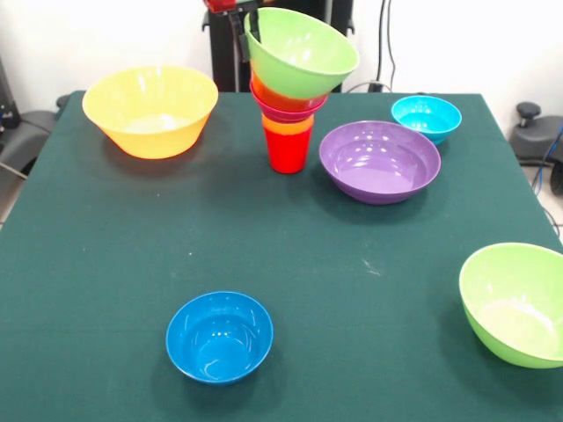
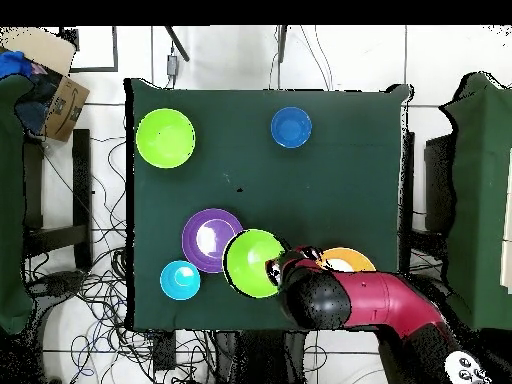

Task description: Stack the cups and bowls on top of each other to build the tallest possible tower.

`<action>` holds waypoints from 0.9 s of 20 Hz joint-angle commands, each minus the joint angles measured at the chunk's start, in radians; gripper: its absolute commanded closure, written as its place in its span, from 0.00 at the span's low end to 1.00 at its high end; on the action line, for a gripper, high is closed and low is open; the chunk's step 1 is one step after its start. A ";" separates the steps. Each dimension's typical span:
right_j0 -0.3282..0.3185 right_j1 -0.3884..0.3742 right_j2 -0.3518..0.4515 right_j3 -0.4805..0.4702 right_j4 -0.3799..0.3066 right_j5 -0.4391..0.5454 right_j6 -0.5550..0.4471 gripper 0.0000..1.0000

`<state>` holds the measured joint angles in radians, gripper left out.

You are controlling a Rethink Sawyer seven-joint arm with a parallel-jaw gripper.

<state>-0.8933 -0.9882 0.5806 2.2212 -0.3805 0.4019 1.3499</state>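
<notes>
I note the multicoloured plastic tower (image 1: 288,123) on its red cup base at the table's far middle, beside the wide purple bowl (image 1: 379,161). A tilted lime green plastic bowl (image 1: 302,51) tops it, its rim pinched by my gripper (image 1: 245,19), presumably to seat it level.

On the table (image 1: 106,264), covered in dark green cloth, a multicoloured tower (image 1: 290,97) rises from a red plastic cup (image 1: 288,151), with an orange cup, a pink bowl and an orange bowl nested above it. A glossy lime green plastic bowl (image 1: 301,51) sits tilted on top, its rim held at the left side by the gripper (image 1: 248,19). A wide purple bowl (image 1: 379,161) lies just beside the tower, a small light blue bowl (image 1: 426,117) behind it. A large yellow-orange bowl (image 1: 150,110) stands far left, a dark blue bowl (image 1: 219,337) near front, a second lime green bowl (image 1: 516,303) at the right edge.
</notes>
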 commanded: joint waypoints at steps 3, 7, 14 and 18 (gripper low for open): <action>0.014 0.024 -0.030 0.036 -0.062 0.066 0.036 1.00; 0.016 0.028 -0.038 0.038 -0.065 0.065 0.040 1.00; 0.024 0.026 -0.050 0.048 -0.063 0.064 0.051 1.00; 0.032 0.022 -0.056 0.059 -0.063 0.055 0.062 1.00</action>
<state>-0.8932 -0.9883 0.5646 2.2243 -0.3803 0.4017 1.3499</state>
